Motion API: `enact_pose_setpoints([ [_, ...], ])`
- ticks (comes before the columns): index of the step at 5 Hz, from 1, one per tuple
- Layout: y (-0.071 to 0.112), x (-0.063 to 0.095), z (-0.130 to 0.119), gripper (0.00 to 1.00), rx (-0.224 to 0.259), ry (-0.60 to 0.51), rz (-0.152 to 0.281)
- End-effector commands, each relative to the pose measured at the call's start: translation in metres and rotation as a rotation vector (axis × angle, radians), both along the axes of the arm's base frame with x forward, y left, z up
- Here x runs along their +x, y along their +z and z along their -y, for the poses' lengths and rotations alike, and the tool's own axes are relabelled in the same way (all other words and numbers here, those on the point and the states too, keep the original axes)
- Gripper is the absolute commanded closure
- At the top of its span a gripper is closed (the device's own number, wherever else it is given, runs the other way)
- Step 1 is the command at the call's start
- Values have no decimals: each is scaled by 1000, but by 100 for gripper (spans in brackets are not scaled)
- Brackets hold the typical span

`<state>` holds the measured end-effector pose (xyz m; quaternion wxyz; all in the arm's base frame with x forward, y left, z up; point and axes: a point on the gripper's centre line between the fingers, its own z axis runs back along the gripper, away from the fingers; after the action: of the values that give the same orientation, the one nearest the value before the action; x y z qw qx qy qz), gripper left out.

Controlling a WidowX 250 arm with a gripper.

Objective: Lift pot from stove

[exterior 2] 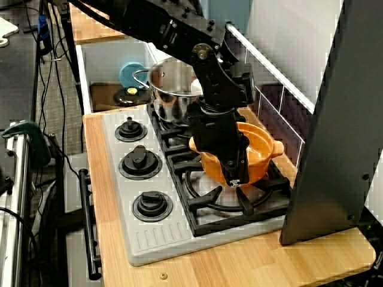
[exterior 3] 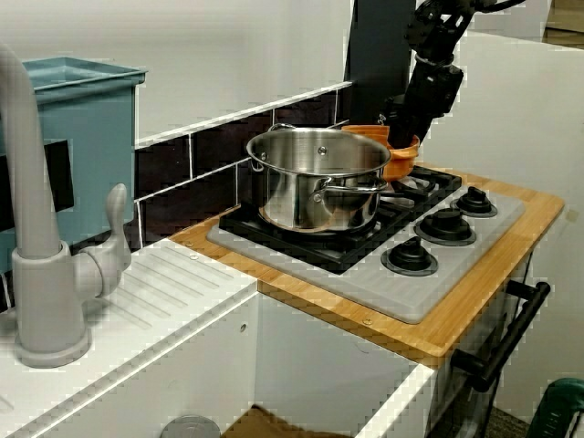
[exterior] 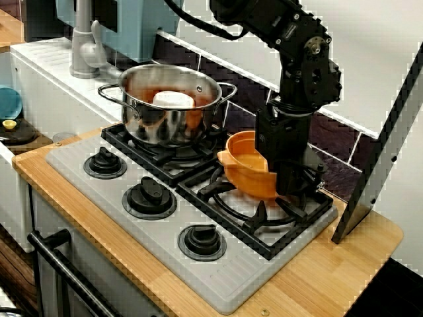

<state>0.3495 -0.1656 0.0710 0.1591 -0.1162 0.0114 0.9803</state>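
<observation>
We see the gripper (exterior 2: 234, 173) jaws clamped on the orange pot's (exterior 2: 258, 150) rim, pot tilted above the stove (exterior 2: 149, 236) grate.

Glossy orange plastic pot (exterior: 246, 166), shiny steel pot (exterior: 168, 105), matt grey stove (exterior: 218, 277), wooden counter (exterior: 330, 277)

pot (exterior 3: 400, 157) (mostly behind steel pot (exterior 3: 317, 178))

A toy kitchen mock-up sitting in a lab: light grey toy cooktop (exterior: 218, 277), grey plastic faucet (exterior 3: 41, 274), trailing cables (exterior 2: 51, 36).
</observation>
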Motion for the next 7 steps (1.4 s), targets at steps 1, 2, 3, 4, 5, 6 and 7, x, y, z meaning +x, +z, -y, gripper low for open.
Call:
enact_pose_setpoints([
  [1, 42, 10, -14, 100, -64, 48, 75],
  [2, 47, 14, -18, 100, -72, 69, 82],
  [3, 53, 14, -18, 100, -86, 77, 87],
  [4, 59, 12, -17, 100, -99, 81, 93],
  [5, 66, 12, -16, 100, -113, 91, 100],
  [6, 71, 14, -13, 100, -124, 101, 100],
  [7, 75, 15, -12, 100, -131, 105, 107],
])
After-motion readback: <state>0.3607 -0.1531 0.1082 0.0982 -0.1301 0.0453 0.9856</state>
